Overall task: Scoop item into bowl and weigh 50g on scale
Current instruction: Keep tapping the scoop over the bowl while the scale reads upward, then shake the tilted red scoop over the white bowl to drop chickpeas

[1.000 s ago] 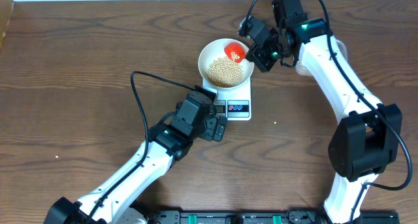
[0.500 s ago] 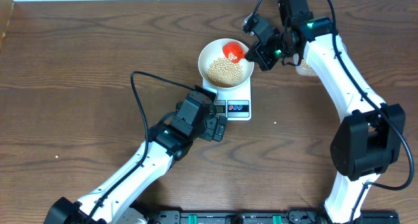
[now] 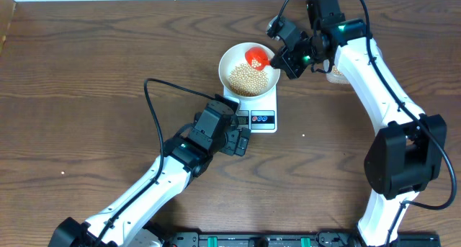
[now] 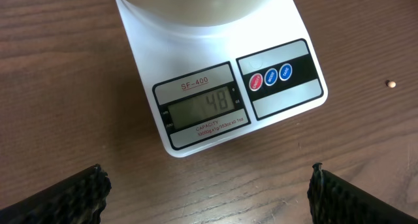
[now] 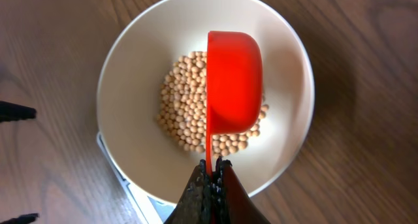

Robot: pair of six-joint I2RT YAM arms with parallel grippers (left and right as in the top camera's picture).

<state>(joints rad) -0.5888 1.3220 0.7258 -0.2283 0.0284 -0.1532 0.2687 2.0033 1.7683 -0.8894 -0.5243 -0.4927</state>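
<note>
Both fingers of my right claw (image 5: pixel 210 170) are pinching together on the thin handle of the red scoop (image 5: pixel 234 80), which is hanging tipped on its side over the white bowl (image 5: pixel 130 61). Over the last second I have been drawing the scoop slightly further in over the bowl, and now it is sitting still. The heap of beans (image 5: pixel 186 113) beneath is looking no different, and I am seeing some left in the scoop. The bowl is resting on the scale (image 4: pixel 189 48), whose display (image 4: pixel 199 108) is showing what looks like 48. My left claw (image 4: pixel 209 201) is hanging just in front of the scale with its fingers wide apart, gripping nothing. One pale speck, perhaps a stray bean (image 4: pixel 391 84), is lying on the tabletop (image 4: pixel 59 67) beside the scale. I am judging this pour unfinished and a touch short of the target, so a few more beans are needing to go in, gently.
</note>
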